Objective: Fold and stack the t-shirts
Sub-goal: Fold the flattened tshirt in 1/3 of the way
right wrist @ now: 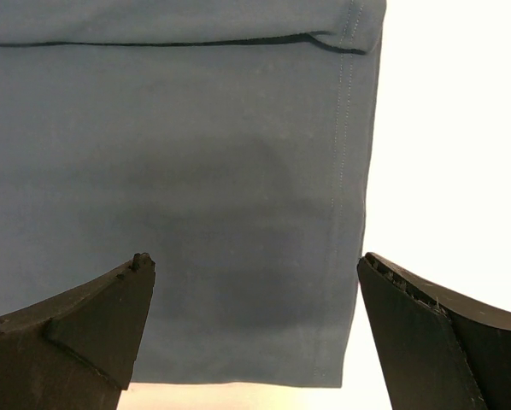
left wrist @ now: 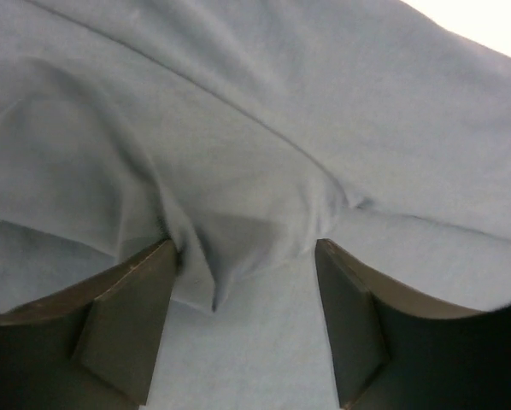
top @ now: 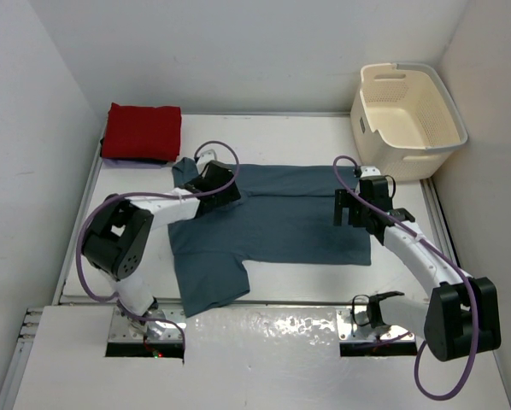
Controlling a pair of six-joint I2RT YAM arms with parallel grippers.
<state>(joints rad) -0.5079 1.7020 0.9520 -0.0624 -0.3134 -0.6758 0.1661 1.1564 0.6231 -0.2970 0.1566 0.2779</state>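
A teal blue t-shirt (top: pixel 281 222) lies spread on the white table, its far long edge folded over and one sleeve hanging toward the near left. My left gripper (top: pixel 232 190) is open and low over the shirt's left part. In the left wrist view a raised ridge of teal cloth (left wrist: pixel 238 128) lies between the fingers of this gripper (left wrist: pixel 247 290). My right gripper (top: pixel 343 208) is open above the shirt's right hem. The right wrist view shows the hem corner (right wrist: pixel 341 342) between the fingers of the gripper (right wrist: pixel 251 290). A folded red t-shirt (top: pixel 142 131) lies at the back left. The lavender and black shirts show at their edges under it.
A cream laundry basket (top: pixel 448 107) stands empty at the back right corner. White walls close in the table on the left, back and right. A dark edge (top: pixel 136 159) shows under the red shirt. Bare table (top: pixel 298 137) lies behind the teal shirt.
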